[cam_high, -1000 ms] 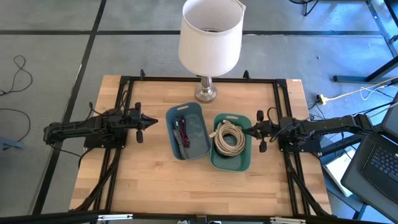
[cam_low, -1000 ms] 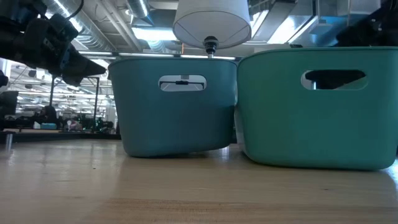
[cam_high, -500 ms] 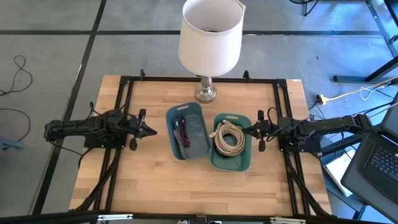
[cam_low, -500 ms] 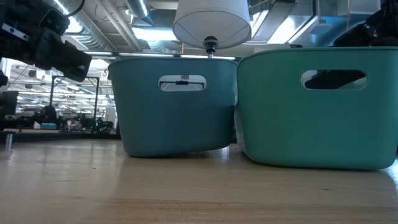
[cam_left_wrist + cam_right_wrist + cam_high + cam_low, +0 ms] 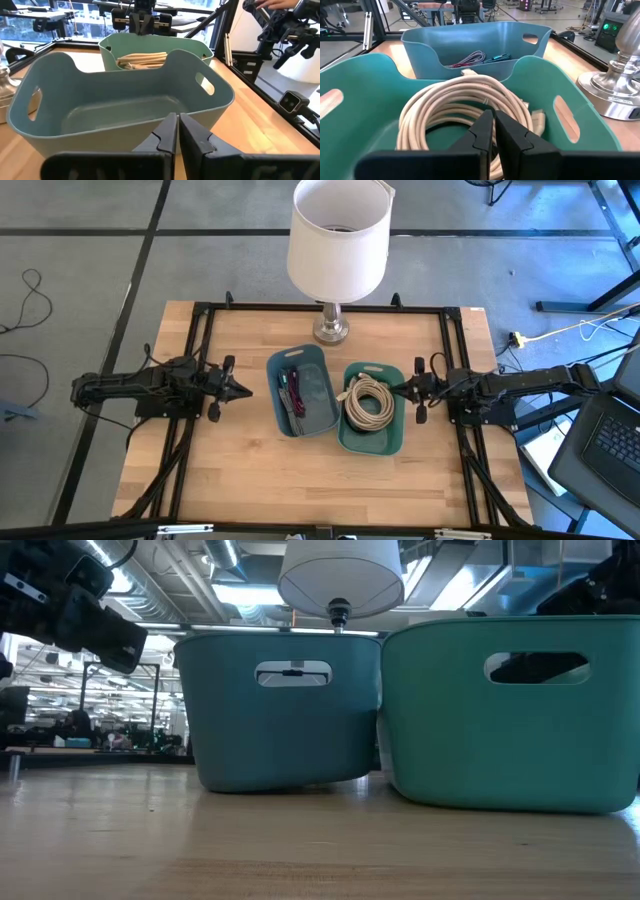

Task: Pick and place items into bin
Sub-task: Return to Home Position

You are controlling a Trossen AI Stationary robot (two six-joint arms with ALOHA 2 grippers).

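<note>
The coiled white cables [image 5: 369,402] lie in the green bin [image 5: 372,450] and the thin coloured pieces [image 5: 290,392] in the blue bin [image 5: 300,352] beside it, with nothing loose on the table [image 5: 250,480] that I can see, so the sorting looks done, the left claw [image 5: 246,390] and right claw [image 5: 394,390] flanking them pinched closed and empty, though the low view shows only bin walls.

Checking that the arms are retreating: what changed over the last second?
The left hand swung a little toward the front of the table, holding nothing. The right hand beside the green bin, both bins, the coiled white cables and the lamp kept their places.
</note>
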